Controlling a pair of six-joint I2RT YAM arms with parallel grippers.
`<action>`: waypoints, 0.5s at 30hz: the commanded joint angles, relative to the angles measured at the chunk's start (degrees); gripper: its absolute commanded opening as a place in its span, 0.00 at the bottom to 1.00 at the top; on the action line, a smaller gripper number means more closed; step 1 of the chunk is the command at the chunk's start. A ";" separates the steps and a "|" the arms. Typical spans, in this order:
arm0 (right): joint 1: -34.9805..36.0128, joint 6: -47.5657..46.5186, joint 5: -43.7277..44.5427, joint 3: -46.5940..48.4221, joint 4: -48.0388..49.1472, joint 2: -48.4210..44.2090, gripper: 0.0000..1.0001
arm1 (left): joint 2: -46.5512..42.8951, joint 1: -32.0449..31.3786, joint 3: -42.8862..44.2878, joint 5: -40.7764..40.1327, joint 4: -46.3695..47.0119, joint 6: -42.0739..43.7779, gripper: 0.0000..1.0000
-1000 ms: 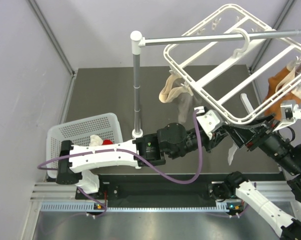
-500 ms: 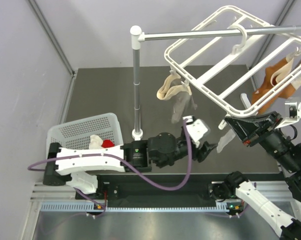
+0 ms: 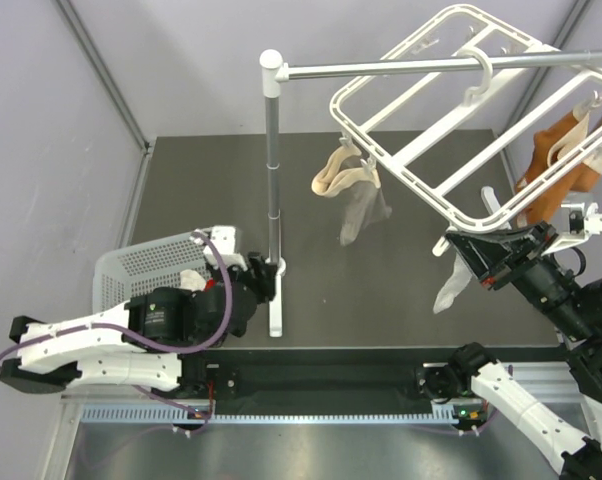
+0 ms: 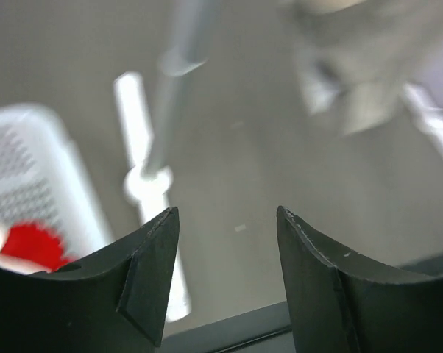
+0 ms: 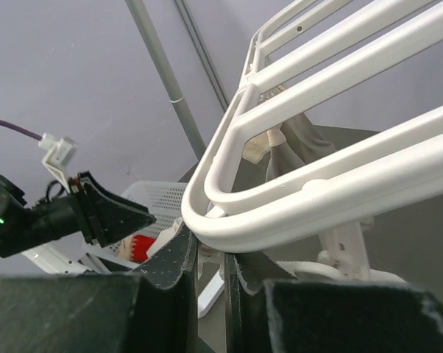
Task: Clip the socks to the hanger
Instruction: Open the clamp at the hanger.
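Note:
The white hanger (image 3: pixel 396 170) (image 5: pixel 317 198) hangs tilted from the metal rail. Beige (image 3: pixel 343 178), grey (image 3: pixel 361 215) and orange (image 3: pixel 556 155) socks are clipped to it. A white sock (image 3: pixel 449 288) dangles under its near corner. My right gripper (image 3: pixel 459 243) (image 5: pixel 210 250) sits just under that corner, shut on a thin white clip peg there. My left gripper (image 3: pixel 264 278) (image 4: pixel 225 213) is open and empty, well above the table near the stand's pole. A red sock (image 4: pixel 30 246) (image 5: pixel 142 246) and another white sock (image 3: pixel 191 280) lie in the basket.
The white perforated basket (image 3: pixel 141 265) (image 4: pixel 23 147) stands at the near left, partly under my left arm. The grey stand's pole (image 3: pixel 273 170) rises mid-table from a white base (image 3: pixel 275 300), and its rail (image 3: pixel 411 66) runs right. Dark tabletop spreads between the arms.
My left arm has pulled back from the hanger's near corner to the basket side, and its jaws have opened. The right gripper has shut. The white sock stays hanging under the hanger.

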 commanded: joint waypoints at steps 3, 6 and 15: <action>0.10 -0.92 -1.34 -1.41 -1.90 0.60 0.00 | -9.13 3.39 -9.25 -8.03 -24.83 -27.95 0.58; 0.10 -1.18 -1.34 -1.76 -2.34 0.42 0.00 | -8.64 7.43 -11.89 -6.37 -23.95 -26.99 0.58; 0.10 -0.83 -1.43 -1.41 -3.22 -0.02 0.00 | 3.24 46.00 -17.25 19.09 -1.90 -0.20 0.61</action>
